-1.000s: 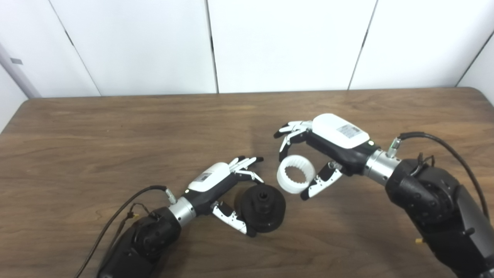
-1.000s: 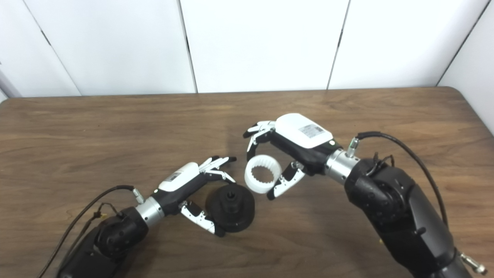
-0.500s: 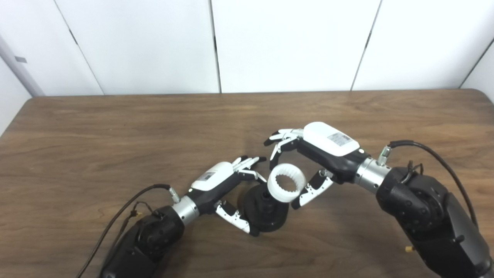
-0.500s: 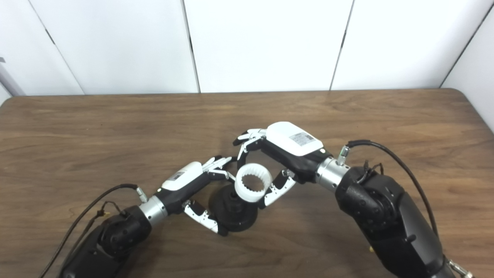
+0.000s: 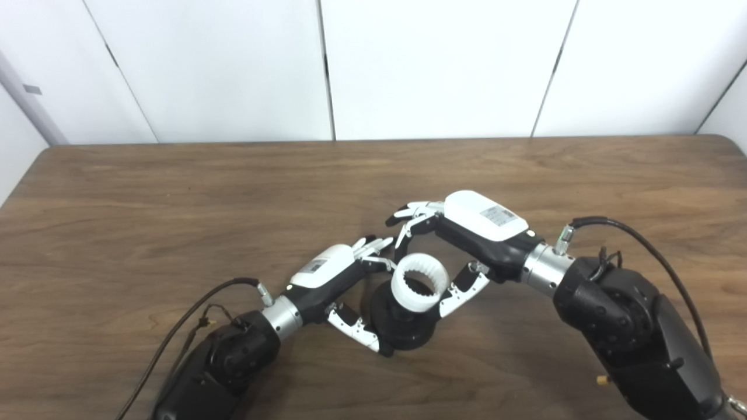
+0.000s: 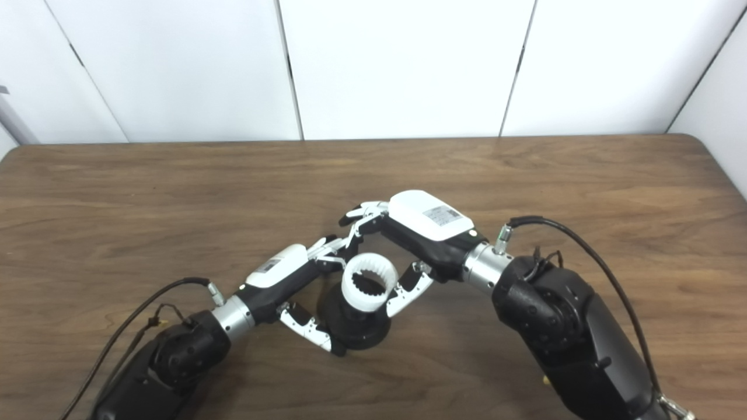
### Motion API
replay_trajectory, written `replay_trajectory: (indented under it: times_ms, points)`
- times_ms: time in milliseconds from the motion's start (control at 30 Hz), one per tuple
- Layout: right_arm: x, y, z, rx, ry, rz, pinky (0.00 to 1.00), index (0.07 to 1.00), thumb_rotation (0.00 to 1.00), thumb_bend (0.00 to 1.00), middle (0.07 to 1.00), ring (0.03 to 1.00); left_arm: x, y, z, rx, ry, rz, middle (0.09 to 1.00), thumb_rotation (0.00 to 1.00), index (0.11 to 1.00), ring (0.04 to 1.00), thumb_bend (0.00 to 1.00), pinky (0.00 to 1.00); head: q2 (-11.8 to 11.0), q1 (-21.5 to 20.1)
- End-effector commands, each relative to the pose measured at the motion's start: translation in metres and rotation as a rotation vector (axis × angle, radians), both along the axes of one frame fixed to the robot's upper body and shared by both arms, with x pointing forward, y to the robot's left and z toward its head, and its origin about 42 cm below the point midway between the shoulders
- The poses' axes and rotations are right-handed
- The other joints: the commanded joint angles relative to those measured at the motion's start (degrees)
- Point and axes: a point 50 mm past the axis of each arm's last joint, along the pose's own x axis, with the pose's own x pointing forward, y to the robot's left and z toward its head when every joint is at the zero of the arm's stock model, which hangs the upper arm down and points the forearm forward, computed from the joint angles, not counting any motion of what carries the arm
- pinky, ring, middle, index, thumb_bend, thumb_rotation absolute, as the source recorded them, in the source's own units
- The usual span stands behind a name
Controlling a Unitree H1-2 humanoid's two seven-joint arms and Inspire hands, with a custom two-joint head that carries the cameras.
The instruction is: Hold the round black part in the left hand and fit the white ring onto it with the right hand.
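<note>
The round black part [image 5: 402, 329] rests on the wooden table [image 5: 146, 221], near the front centre. My left hand [image 5: 338, 280] is shut on it, fingers at its far side and thumb at its near left edge. The white ring [image 5: 418, 286], toothed on its inside, hangs right over the black part's raised hub, which it mostly hides. My right hand [image 5: 467, 233] is shut on the ring, fingers on its far side and thumb on its right side. Whether the ring touches the part cannot be told. In the right eye view the ring [image 6: 369, 285] overlaps the black part [image 6: 356, 332].
White wall panels [image 5: 432, 64] stand behind the table's far edge. A black cable [image 5: 192, 309] loops off my left wrist and another cable [image 5: 642, 245] arcs off my right wrist.
My right hand has carried the white ring left and down, from beside the black part to directly over its hub. The left hand has kept its hold. The camera shifted slightly at first.
</note>
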Motion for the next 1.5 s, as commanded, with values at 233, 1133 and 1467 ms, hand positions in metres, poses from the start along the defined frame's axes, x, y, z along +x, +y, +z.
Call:
replay_trajectory:
  times_ms: [233,1133,1467]
  points:
    - [0.003,0.013,0.009,0.019,-0.041,0.041,0.85,0.484,0.15,0.51,0.843,0.889,-0.006,-0.004,-0.016,0.089,0.066,-0.019,1.0,0.08,0.488,1.0,0.52,1.0,0.4,0.3]
    - [0.008,0.018,-0.038,-0.065,0.047,0.025,0.81,0.485,0.15,0.51,0.828,0.858,-0.008,-0.007,-0.012,0.077,0.072,-0.013,1.0,0.08,0.488,1.0,0.52,1.0,1.3,1.1]
    - [0.017,-0.007,-0.037,-0.155,0.109,-0.064,0.8,0.743,0.24,0.8,0.898,0.864,-0.008,-0.007,-0.012,0.082,0.062,-0.011,1.0,0.08,0.488,1.0,0.52,1.0,1.4,1.0]
